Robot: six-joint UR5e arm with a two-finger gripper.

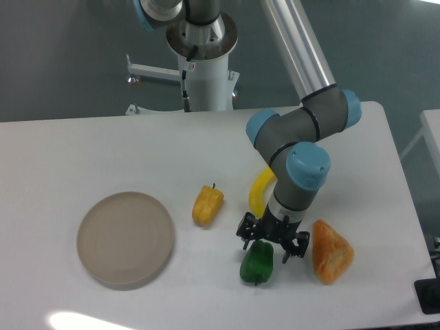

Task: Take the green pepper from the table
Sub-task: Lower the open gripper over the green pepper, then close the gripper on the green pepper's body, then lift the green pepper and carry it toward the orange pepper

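The green pepper (256, 262) lies on the white table (82, 158) near the front, right of centre. It is small, glossy and dark green. My gripper (271, 245) points down right over the pepper's far end. Its black fingers are spread open, one on each side of the pepper's top. The pepper rests on the table and is not lifted. The wrist hides the gap above the pepper.
A curved yellow banana (260, 191) lies just behind the gripper, partly hidden by the wrist. A yellow-orange pepper (207, 204) lies to the left. An orange bread-like piece (331, 251) sits close on the right. A round beige plate (86, 234) is at the front left.
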